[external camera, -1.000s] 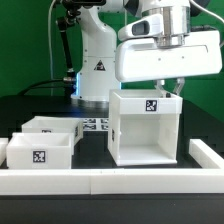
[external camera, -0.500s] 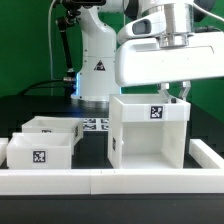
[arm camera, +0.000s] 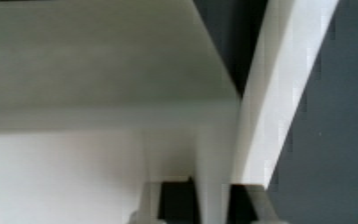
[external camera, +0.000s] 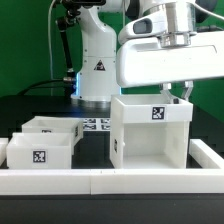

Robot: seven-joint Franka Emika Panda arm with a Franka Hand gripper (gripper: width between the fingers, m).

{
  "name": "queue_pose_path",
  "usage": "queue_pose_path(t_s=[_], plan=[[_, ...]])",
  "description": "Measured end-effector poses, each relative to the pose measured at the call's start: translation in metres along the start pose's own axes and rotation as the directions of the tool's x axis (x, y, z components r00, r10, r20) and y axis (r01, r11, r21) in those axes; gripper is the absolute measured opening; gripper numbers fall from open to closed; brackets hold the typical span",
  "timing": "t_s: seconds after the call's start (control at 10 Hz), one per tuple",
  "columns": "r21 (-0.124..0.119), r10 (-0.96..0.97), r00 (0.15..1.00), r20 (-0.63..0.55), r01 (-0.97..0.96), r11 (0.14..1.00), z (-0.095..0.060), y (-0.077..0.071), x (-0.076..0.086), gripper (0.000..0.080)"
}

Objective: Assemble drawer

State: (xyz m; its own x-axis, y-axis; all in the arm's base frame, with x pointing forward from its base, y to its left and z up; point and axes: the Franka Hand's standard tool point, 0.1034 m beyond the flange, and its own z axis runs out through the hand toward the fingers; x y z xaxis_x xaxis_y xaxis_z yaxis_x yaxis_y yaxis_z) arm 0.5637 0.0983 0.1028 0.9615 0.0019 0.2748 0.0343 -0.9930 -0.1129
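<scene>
The drawer's white cube-shaped housing stands on the black table at the exterior view's right, open front toward the camera, with a tag on its top edge. My gripper reaches down from above and is shut on the top of the housing's right wall. In the wrist view that wall runs between my two fingers, with my gripper closed around it. Two small open-top trays sit at the exterior view's left, one in front and one behind.
A long low white rail runs along the front, and another piece of it sits at the exterior view's right. The marker board lies behind the housing. The robot's base stands at the back.
The housing, held in my gripper, has shifted toward the exterior view's right and slightly nearer the camera since a second ago. It has barely moved in the last half second.
</scene>
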Motion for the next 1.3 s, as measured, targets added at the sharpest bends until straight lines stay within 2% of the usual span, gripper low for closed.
queue_pose_path(t_s=[0.3,0.5,0.7,0.8,0.9,1.1,1.3], plan=[[0.005,0.193,0.981,-0.016,-0.193,0.981,0.000,-0.007,0.003,0.0039],[0.011,0.344,0.938,-0.050,-0.344,0.939,0.007,-0.007,0.013,0.0048],[0.029,0.494,0.864,-0.095,-0.493,0.869,0.005,-0.007,0.021,0.0054],[0.034,0.519,0.848,-0.105,-0.519,0.854,0.004,0.000,0.024,0.0054],[0.050,0.575,0.810,-0.116,-0.573,0.818,0.002,0.004,0.027,0.0055],[0.070,0.635,0.763,-0.121,-0.631,0.772,-0.001,0.002,0.030,0.0055],[0.099,0.735,0.668,-0.116,-0.729,0.678,-0.004,0.003,0.035,0.0055]])
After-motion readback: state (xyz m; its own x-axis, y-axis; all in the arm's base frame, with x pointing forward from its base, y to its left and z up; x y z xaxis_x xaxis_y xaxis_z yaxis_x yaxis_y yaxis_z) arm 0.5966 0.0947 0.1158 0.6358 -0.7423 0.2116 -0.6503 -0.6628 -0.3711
